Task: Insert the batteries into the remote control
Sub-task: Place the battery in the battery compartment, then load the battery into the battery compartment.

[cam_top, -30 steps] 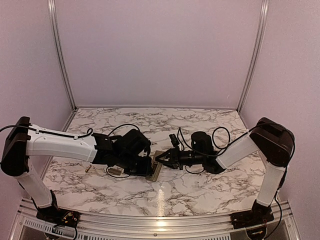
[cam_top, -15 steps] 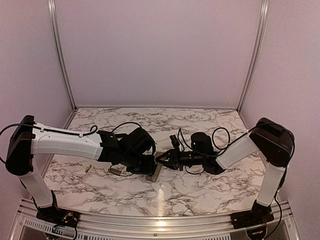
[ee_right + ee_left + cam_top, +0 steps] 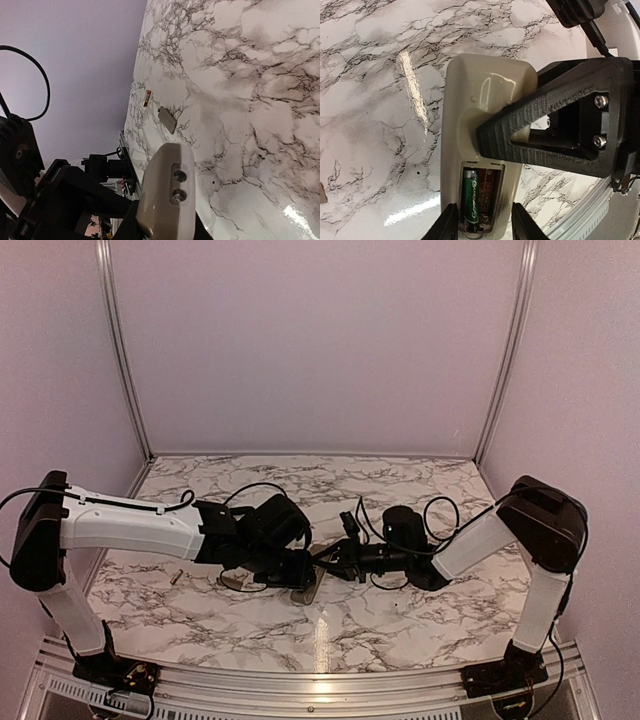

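**Inspector:** State of the right gripper (image 3: 326,564)?

**Assessor:** Clamped on the remote control (image 3: 470,100). One ribbed black finger (image 3: 560,100) presses on its grey-beige back, near the rounded end. The right wrist view shows that end (image 3: 167,185) gripped end-on.

**Inspector:** And the left gripper (image 3: 482,225)?

**Assessor:** Jaws apart, one finger on either side of the remote's open compartment (image 3: 490,192). It is holding nothing.

**Inspector:** Contents of the compartment?

**Assessor:** One green battery (image 3: 472,200), seated lengthwise in the left-hand slot. The slot beside it shows only a printed label.

**Inspector:** Other items?

**Assessor:** A loose battery (image 3: 175,577) lies on the marble table (image 3: 400,620), well apart from the remote. A small grey plate (image 3: 232,581) lies near it (both also appear in the right wrist view). Whether the remote rests on the table cannot be told
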Motion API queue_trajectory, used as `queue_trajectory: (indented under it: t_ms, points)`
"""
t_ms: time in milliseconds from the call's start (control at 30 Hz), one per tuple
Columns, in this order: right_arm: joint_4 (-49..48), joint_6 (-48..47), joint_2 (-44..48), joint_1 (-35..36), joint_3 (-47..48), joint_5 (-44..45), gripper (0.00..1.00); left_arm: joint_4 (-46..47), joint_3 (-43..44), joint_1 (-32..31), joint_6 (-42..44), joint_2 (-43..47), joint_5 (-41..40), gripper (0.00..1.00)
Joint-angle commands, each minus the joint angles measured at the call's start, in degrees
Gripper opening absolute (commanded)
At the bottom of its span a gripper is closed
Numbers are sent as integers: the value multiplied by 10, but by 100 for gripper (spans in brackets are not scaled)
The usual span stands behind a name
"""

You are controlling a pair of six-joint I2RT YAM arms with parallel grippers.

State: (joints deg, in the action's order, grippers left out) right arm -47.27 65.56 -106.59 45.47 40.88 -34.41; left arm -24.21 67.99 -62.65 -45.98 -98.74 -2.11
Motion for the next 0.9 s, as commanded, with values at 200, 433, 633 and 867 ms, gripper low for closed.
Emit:
queue_trajectory:
  t_ms: [200, 433, 633, 867]
  points:
    - [-76, 28, -3, 1, -7, -56, 0, -16, -20, 5, 20, 47, -26, 48]
    - [-102, 41, -9, -2, -18, -68, 0, 31, -50, 5, 38, 94, -16, 50]
    - [-115, 41, -12, -8, -22, -97, 0, 151, -137, 5, 150, 215, -41, 50]
    - [-82, 13, 4, -8, -14, -140, 0, 245, -237, 5, 384, 361, 36, 65]
